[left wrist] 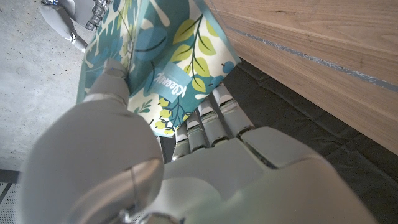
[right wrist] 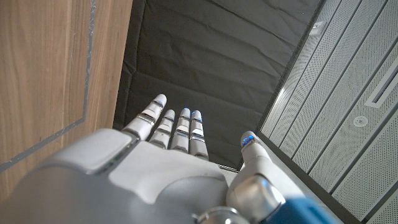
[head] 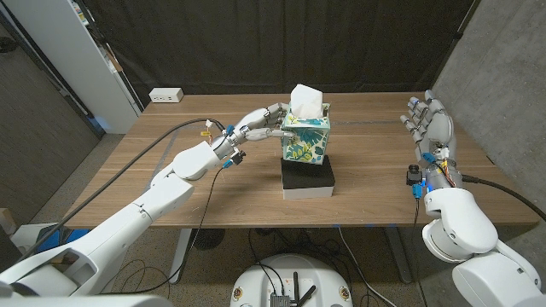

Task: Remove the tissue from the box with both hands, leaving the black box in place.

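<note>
Head view: the left robot hand [head: 258,122] grips the leaf-print tissue box [head: 307,140] by its side; the box is held above the black box [head: 308,177] mid-table [head: 171,162], with the tissue [head: 306,101] sticking out on top. The right robot hand [head: 429,124] stands apart, fingers spread, holding nothing.

Left wrist view: fingers [left wrist: 208,115] wrap the box; grip it firmly.

Right wrist view: spread fingers [right wrist: 180,127] face a dark curtain [right wrist: 205,56].

The wooden table [head: 171,162] carries a black box [head: 308,176], apparently white-based.
</note>
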Robot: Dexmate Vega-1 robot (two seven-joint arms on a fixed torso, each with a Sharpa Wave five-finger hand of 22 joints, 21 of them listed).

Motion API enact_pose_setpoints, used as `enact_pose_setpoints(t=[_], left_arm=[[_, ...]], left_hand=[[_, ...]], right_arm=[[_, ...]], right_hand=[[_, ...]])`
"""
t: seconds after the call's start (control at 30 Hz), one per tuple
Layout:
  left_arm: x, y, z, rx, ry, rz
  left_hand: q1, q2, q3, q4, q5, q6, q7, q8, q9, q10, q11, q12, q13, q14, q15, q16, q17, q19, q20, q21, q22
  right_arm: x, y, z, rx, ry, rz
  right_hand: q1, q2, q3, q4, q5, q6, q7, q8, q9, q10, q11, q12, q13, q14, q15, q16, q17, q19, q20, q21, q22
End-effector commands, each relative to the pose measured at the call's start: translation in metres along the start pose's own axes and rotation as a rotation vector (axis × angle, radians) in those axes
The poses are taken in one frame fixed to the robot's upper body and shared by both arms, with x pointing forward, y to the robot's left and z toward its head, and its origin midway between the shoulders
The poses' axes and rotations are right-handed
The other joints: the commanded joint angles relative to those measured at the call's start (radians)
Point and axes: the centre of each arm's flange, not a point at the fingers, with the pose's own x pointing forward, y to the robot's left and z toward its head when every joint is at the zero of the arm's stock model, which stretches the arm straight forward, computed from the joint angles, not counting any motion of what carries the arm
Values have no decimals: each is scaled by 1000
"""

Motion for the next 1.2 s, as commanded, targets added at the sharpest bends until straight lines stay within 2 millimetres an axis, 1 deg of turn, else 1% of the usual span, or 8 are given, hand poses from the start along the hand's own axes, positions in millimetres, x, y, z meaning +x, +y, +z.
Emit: enact_pose_setpoints(t=[0.03,0.3,0.37,0.47,0.67,0.73,0.87,1.2], left_arm=[[0,0,1,-1,-6,-5],[0,-1,1,-2,-8,-5],[0,-1,2,-1,-8,-3],[0,-1,2,0,-9,-2],[1,-2,2,-4,-11,-6],[2,-3,2,-4,-12,-6],[2,-3,2,-3,-12,-6],[4,-3,2,-4,-16,-12]], left_hand=[[4,8,5,-3,4,-3,0,8,1,6,-2,-1,6,4,-161,-3,3,50,-104,-4,2],[1,9,6,-1,3,-4,0,8,0,8,-1,-1,7,4,-161,-3,3,51,-104,-5,2],[0,10,7,-1,3,-5,0,8,0,7,0,-2,7,4,-162,-3,4,50,-104,-6,2],[-1,11,8,0,3,-5,1,9,-1,5,1,-3,7,3,-161,-3,4,49,-104,-7,2],[-4,12,9,0,3,-6,1,9,-1,6,1,-3,8,4,-160,-3,4,50,-104,-8,2],[-4,13,10,1,3,-8,2,9,-1,5,2,-4,8,3,-160,-3,4,49,-103,-9,2],[-6,14,11,1,3,-8,3,9,-1,7,4,-4,9,3,-160,-3,4,49,-103,-10,2],[-10,14,13,1,3,-8,2,11,-2,7,5,-5,10,3,-160,-3,4,50,-104,-12,2]], right_arm=[[1,0,9,4,25,24],[2,0,13,-39,44,46],[3,-1,16,-81,46,60],[4,-1,25,-189,63,82],[7,6,44,-393,73,122],[8,7,46,-418,69,123],[7,11,54,-539,43,135],[1,24,61,-744,-53,94]], right_hand=[[5,68,4,4,0,3,7,7,3,1,5,2,6,4,4,6,4,9,-5,8,6],[9,69,9,5,0,3,4,6,3,1,4,2,6,3,3,5,4,9,-7,7,6],[11,69,11,5,0,1,3,6,3,-1,2,1,6,1,1,4,4,8,-7,7,6],[20,69,21,6,0,-22,-3,-2,3,-31,-5,-10,5,-27,-8,-6,5,-12,-12,-1,6],[17,74,27,21,-2,-40,-13,-5,2,-50,-21,-12,5,-53,-23,-13,9,-33,-26,-7,6],[15,75,30,28,-2,-45,-16,-5,2,-55,-32,-12,5,-57,-27,-13,10,-40,-30,-8,6],[12,78,33,38,-2,-46,-26,-3,2,-56,-38,-11,5,-60,-34,-13,12,-45,-38,-8,6],[8,79,41,57,0,-39,-40,2,2,-44,-51,-3,4,-48,-53,-5,15,-44,-49,-5,5]])
